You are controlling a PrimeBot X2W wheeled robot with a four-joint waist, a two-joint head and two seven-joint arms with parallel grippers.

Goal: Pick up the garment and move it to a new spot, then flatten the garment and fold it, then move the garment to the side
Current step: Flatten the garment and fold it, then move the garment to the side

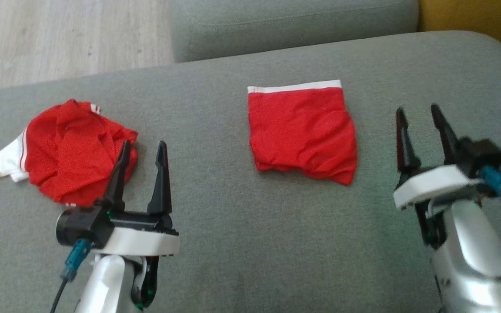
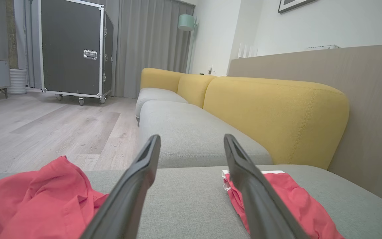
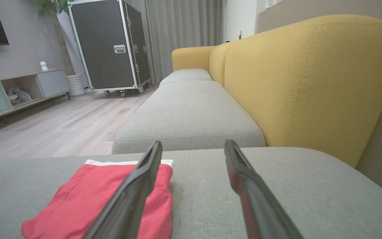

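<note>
A folded red garment (image 1: 302, 130) with a white waistband lies flat on the grey sofa seat (image 1: 215, 226), right of centre; it also appears in the left wrist view (image 2: 287, 196) and the right wrist view (image 3: 91, 199). A second red and white garment (image 1: 65, 150) sits crumpled at the left, seen too in the left wrist view (image 2: 35, 205). My left gripper (image 1: 142, 148) is open just right of the crumpled one, holding nothing. My right gripper (image 1: 419, 113) is open to the right of the folded garment, empty and apart from it.
The yellow sofa back (image 3: 303, 76) rises on the right. Another grey seat cushion (image 1: 294, 26) lies beyond this one. Wooden floor (image 1: 59, 39) lies past the seat's far left edge, with a black wheeled case (image 2: 75, 49) standing on it.
</note>
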